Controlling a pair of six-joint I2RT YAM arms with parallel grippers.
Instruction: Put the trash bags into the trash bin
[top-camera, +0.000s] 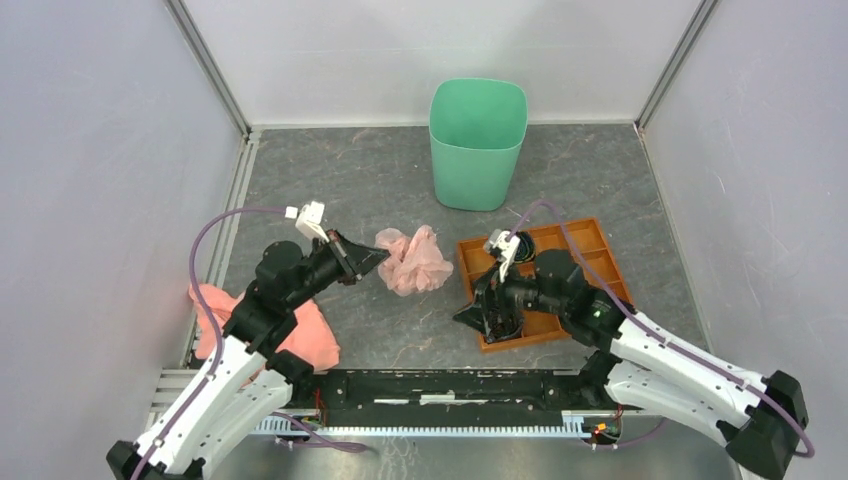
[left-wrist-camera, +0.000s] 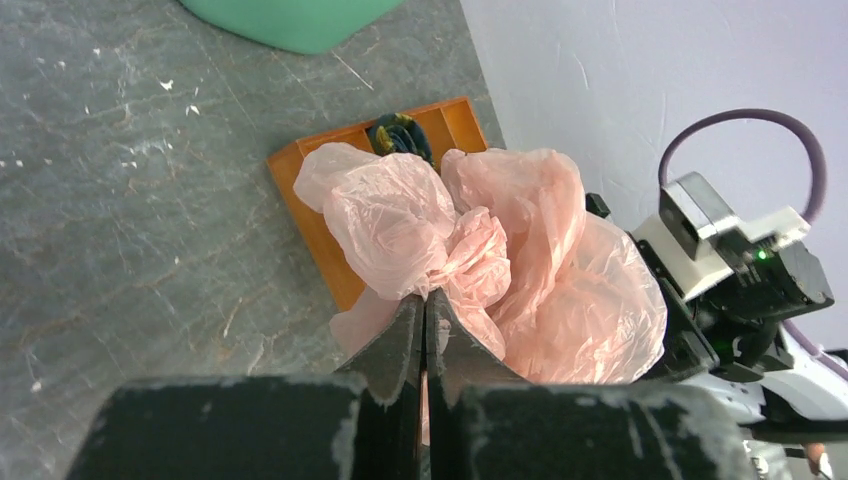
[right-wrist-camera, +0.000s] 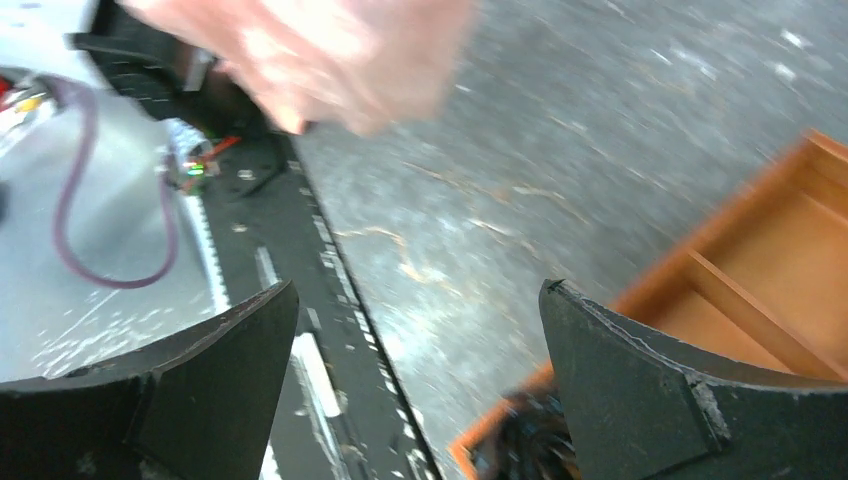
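The pale pink see-through trash bag (top-camera: 413, 260) is bunched up in mid-table, left of the orange tray. My left gripper (top-camera: 381, 262) is shut on a fold at its left edge; the left wrist view shows the jaws (left-wrist-camera: 426, 300) pinched together on the film (left-wrist-camera: 480, 235). The mint-green trash bin (top-camera: 478, 140) stands upright at the back, apart from the bag; its base shows in the left wrist view (left-wrist-camera: 290, 18). My right gripper (top-camera: 468, 317) is open and empty at the tray's near-left corner. In the right wrist view it (right-wrist-camera: 410, 295) is wide open, the bag (right-wrist-camera: 320, 50) a blur above.
The flat orange compartment tray (top-camera: 590, 245) lies under the right arm, also in the wrist views (left-wrist-camera: 310, 200) (right-wrist-camera: 760, 290), with a small dark object (left-wrist-camera: 398, 132) in it. A salmon-pink cloth (top-camera: 305, 335) lies by the left arm. White walls enclose the table.
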